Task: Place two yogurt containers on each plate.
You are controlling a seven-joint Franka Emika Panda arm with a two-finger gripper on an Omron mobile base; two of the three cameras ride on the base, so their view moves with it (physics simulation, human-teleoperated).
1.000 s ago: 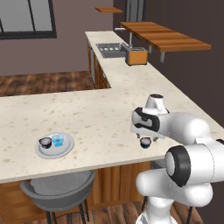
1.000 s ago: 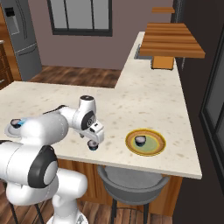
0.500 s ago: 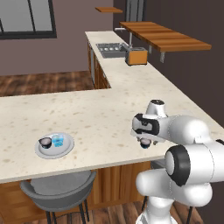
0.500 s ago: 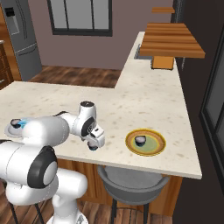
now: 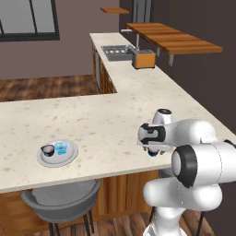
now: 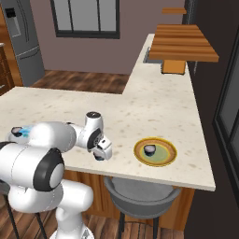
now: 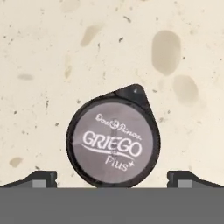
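Fingers spread wide over a dark cup, low centre of the hand view.
Cup sat on the table, lid reading "GRIEGO Plus", between both tips, ungrasped.

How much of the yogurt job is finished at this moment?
Done: the grey plate holds a dark cup and the blue cup. The yellow plate has one cup. In hand: open gripper over the last cup on the counter. Left: grasp and move it.
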